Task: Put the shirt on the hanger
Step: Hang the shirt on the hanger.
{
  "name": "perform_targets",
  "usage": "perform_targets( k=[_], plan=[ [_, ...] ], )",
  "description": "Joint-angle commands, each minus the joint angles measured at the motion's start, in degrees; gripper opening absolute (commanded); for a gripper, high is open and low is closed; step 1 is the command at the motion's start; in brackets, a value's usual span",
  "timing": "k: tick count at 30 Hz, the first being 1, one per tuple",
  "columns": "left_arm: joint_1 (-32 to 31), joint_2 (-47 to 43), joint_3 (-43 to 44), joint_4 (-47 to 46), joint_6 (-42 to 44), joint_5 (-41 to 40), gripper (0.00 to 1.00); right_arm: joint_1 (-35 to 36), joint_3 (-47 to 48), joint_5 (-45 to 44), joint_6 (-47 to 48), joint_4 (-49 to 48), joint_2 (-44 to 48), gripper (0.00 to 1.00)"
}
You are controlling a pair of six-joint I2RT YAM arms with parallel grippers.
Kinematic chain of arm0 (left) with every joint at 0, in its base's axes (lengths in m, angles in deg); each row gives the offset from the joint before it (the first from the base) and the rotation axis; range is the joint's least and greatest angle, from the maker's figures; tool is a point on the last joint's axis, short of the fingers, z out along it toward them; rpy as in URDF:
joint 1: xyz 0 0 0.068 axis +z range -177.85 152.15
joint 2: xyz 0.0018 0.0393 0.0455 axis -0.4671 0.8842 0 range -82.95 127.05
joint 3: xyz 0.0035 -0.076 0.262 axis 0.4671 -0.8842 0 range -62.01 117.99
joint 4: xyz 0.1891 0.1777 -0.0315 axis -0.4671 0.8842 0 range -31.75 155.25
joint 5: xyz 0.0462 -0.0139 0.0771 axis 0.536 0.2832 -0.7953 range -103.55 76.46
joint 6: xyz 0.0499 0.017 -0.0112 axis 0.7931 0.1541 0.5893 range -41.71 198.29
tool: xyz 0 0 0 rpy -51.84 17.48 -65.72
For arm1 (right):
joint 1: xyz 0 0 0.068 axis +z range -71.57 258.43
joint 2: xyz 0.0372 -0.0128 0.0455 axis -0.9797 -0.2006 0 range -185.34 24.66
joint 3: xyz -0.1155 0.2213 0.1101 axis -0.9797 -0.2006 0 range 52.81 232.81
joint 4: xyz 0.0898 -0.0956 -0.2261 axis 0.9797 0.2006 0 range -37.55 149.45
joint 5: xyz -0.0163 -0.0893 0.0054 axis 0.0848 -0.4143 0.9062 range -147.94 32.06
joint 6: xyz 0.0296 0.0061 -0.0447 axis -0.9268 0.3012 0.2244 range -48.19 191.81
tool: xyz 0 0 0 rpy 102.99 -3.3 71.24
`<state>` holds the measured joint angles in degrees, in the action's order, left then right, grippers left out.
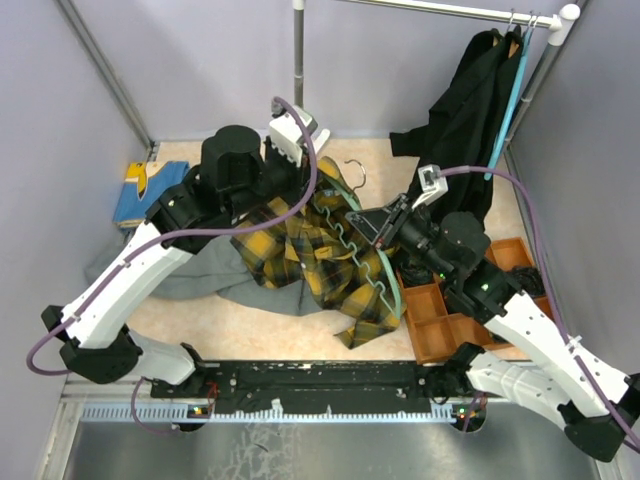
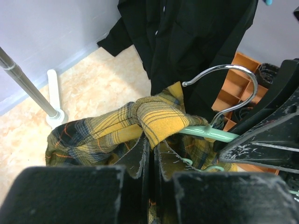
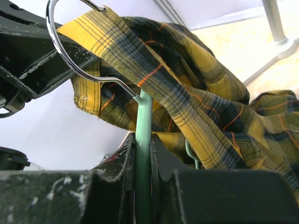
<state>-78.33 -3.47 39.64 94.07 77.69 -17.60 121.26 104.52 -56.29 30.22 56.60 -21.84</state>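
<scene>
The yellow plaid shirt (image 1: 305, 250) is held up bunched above mid-table and is draped over the pale teal hanger (image 1: 372, 275), whose wavy bar runs diagonally across it. The metal hook (image 1: 355, 170) pokes out at the far end. My left gripper (image 2: 152, 140) is shut on a fold of the shirt (image 2: 161, 116) right beside the hanger's arm (image 2: 208, 133) and hook (image 2: 233, 77). My right gripper (image 3: 143, 147) is shut on the hanger's teal arm (image 3: 143, 116) just below the hook (image 3: 70, 56), with plaid cloth (image 3: 196, 98) hanging over it. In the top view the two grippers (image 1: 318, 195) (image 1: 380, 228) stand close together.
A grey garment (image 1: 200, 270) lies under the shirt on the left. Black clothes (image 1: 465, 110) hang from the rail (image 1: 450, 10) at the back right. An orange compartment tray (image 1: 440, 315) sits under the right arm. A blue item (image 1: 150, 190) lies at the far left, and the rack's pole (image 1: 298, 60) stands at the back.
</scene>
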Motion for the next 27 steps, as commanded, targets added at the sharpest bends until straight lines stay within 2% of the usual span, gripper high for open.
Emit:
perform_targets(
  k=[1, 7, 14, 18, 23, 27],
  plan=[
    [-0.25, 0.14, 5.0, -1.09, 0.06, 0.37, 0.04, -0.03, 0.95, -0.24, -1.58, -16.0, -0.6, 0.0],
    [-0.24, -0.96, 3.8, -0.89, 0.78, -1.4, 0.07, -0.02, 6.28, 2.35, 2.28, -22.35, -0.51, 0.0],
    [-0.24, -1.82, 4.47, 0.2, 2.42, -3.62, 0.1, -0.03, 11.92, 0.84, 3.27, -21.74, 1.06, 0.0],
    [-0.24, -1.23, 7.17, -1.01, 2.71, 0.74, 0.0, -0.01, 13.07, -0.44, 4.3, -22.89, -0.26, 0.0],
    [-1.04, 2.18, 13.25, -0.46, 2.8, 5.02, 0.0, 0.0, 13.51, 0.9, 3.27, -25.97, -4.91, 0.0],
    [-3.04, 3.18, 12.97, -1.1, 2.03, 4.78, 0.0, -0.02, 12.38, 0.74, 2.82, -27.65, -7.28, 0.0]
  ],
)
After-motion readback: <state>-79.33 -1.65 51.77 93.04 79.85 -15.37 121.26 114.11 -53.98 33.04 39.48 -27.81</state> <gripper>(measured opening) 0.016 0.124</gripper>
